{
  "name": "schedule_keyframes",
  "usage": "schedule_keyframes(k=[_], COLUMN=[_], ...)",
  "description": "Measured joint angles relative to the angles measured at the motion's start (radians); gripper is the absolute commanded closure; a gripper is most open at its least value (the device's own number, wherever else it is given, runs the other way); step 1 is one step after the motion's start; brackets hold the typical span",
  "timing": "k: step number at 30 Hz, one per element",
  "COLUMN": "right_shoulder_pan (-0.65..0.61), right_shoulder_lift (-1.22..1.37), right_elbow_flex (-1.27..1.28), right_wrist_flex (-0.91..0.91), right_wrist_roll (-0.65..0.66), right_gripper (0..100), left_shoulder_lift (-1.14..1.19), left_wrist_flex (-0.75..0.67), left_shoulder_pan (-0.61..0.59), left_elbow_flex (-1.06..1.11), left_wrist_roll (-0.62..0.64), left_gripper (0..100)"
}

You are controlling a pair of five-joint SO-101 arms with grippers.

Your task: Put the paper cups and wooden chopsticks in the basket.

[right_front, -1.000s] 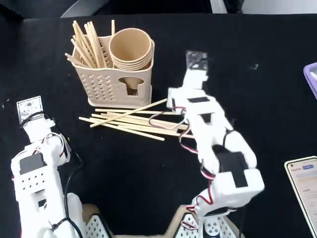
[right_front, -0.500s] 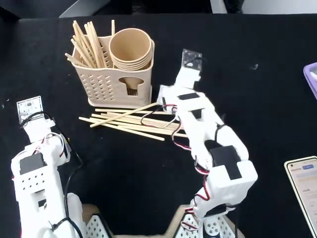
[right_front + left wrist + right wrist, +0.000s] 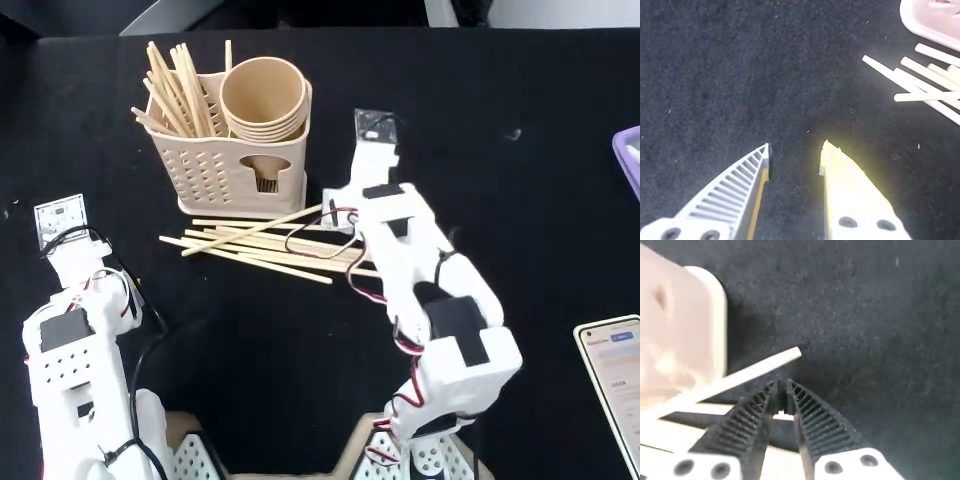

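Beige perforated basket (image 3: 215, 175), tan paper cups (image 3: 263, 95), pale chopsticks (image 3: 270, 255), and apparently lint-speckled black table (image 3: 520, 220).

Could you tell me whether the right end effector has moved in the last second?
Yes: the right end effector has shifted sideways toward the basket.

Your open table (image 3: 520, 90) lies right of the basket (image 3: 200, 175). Along its near side loose chopsticks (image 3: 255, 255) bar the way; the right arm (image 3: 400, 240) hangs over their end. Cups (image 3: 263, 95) and upright sticks (image 3: 180, 85) crowd its mouth.
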Motion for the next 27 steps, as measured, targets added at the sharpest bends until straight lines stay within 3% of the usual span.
schedule_keyframes(k=[8, 18, 27], right_shoulder_pan=[-0.002, -0.002, -0.023], right_shoulder_lift=[0.035, 0.124, 0.124], right_elbow_flex=[0.0, -0.021, -0.143], right_wrist_flex=[-0.204, -0.226, 0.055], right_wrist_roll=[0.0, -0.077, -0.077], right_gripper=[98.6, 98.6, 98.6], left_shoulder_lift=[0.0, 0.0, 0.0], left_wrist_flex=[0.0, 0.0, 0.0], left_shoulder_pan=[0.0, 0.0, 0.0], left_elbow_flex=[0.0, 0.0, 0.0], left_wrist_roll=[0.0, 0.0, 0.0], left_gripper=[83, 83, 83])
